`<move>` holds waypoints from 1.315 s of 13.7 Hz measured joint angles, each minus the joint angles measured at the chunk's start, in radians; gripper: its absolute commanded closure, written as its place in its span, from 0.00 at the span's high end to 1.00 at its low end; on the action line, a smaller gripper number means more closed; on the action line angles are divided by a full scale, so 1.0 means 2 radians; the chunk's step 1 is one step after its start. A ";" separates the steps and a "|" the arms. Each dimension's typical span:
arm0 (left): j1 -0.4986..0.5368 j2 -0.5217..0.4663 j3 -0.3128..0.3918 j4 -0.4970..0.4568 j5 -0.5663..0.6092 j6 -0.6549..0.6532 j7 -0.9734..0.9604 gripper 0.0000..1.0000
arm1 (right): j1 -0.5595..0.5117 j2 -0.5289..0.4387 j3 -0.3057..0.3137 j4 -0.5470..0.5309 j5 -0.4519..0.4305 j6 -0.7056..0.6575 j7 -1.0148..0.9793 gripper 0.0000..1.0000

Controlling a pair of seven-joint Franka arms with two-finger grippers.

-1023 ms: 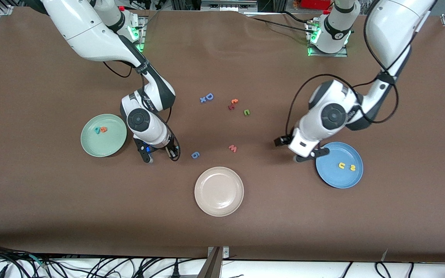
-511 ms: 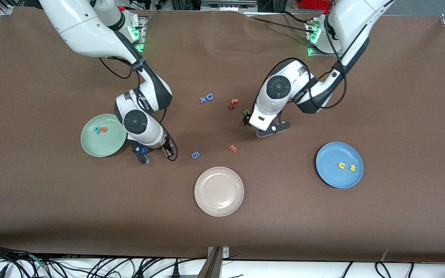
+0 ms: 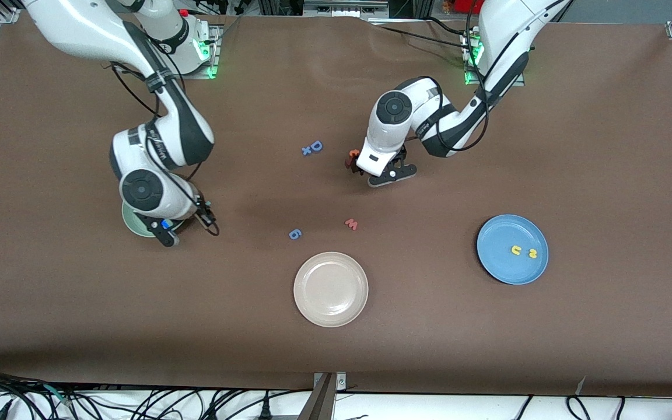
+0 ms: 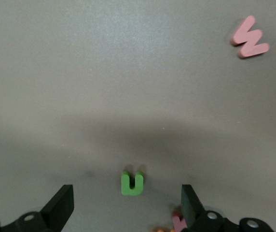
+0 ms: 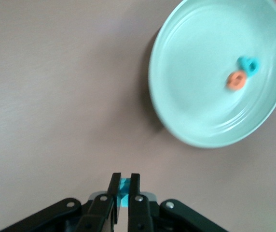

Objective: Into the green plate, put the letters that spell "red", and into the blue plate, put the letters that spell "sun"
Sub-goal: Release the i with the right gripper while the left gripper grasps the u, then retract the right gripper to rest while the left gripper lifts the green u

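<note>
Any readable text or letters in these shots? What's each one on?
"D": blue letter, on the table.
"w": red letter, on the table.
"u" and "s": yellow letters, in the blue plate.
"n": green letter, on the table.
Print on the robot arms: too small to read.

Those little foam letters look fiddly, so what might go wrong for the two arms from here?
The open left gripper is over the green "n", with red and orange letters close beside one finger; it might nudge or catch those instead. The right gripper, shut on a tiny teal letter, is near the green plate; that sliver could slip out or land outside the rim.
</note>
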 measured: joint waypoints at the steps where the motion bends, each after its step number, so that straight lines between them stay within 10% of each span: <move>1: -0.001 0.002 0.000 -0.008 0.018 0.007 -0.017 0.98 | -0.013 -0.006 -0.001 -0.014 0.000 0.000 -0.029 0.00; 9: -0.002 0.021 0.001 -0.013 0.033 0.023 -0.032 0.93 | -0.095 -0.022 -0.004 -0.139 0.000 0.137 -0.198 0.00; 10: -0.003 0.023 0.001 -0.013 0.033 0.023 -0.033 0.92 | -0.098 -0.021 -0.004 -0.150 0.000 0.151 -0.200 0.06; 11: -0.003 0.024 0.001 -0.013 0.033 0.023 -0.033 0.89 | -0.098 -0.021 -0.003 -0.155 0.000 0.156 -0.200 0.49; 13: -0.004 0.027 0.001 -0.013 0.033 0.024 -0.033 0.81 | -0.097 -0.021 -0.003 -0.156 0.000 0.157 -0.200 0.80; 18: -0.007 0.029 0.002 -0.013 0.033 0.030 -0.033 0.75 | -0.097 -0.048 -0.002 -0.141 0.000 0.126 -0.206 0.90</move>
